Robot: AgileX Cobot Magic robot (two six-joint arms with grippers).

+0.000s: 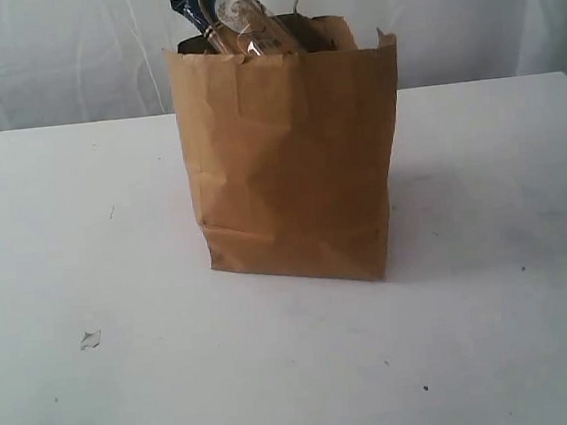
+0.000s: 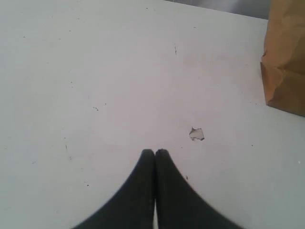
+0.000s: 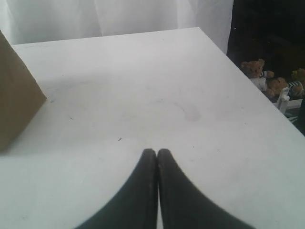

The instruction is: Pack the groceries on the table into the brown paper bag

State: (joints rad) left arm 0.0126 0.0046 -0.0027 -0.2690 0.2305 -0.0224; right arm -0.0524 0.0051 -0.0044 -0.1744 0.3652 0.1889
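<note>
— So, what are the two grippers doing?
— Both are clamped tight with nothing between the fingers. The left gripper [image 2: 155,152] hangs over the bare table [image 2: 95,71], its tips pressed together. The right gripper [image 3: 157,151] looks the same, clenched and empty.
— What lies closest to them?
— Just beyond the left one there is a pale scrap [image 2: 196,134] on the white top, along with a few dark specks [image 2: 96,108]. Ahead of the right one there is only plain white surface.
— And the bag?
— The brown paper bag [image 1: 295,171] stands upright near the middle of the table, well apart from both grippers. Each wrist camera catches only a corner of it.
— The groceries?
— A long bread-like item in a clear and dark blue wrapper pokes out of the bag's open top, tilted toward the left of the exterior view. Anything deeper is hidden by the paper wall.
— Further out?
— A white curtain [image 1: 47,54] hangs behind the table, and in the right wrist view some teddy bears [image 3: 257,71] sit past the table's edge
</note>
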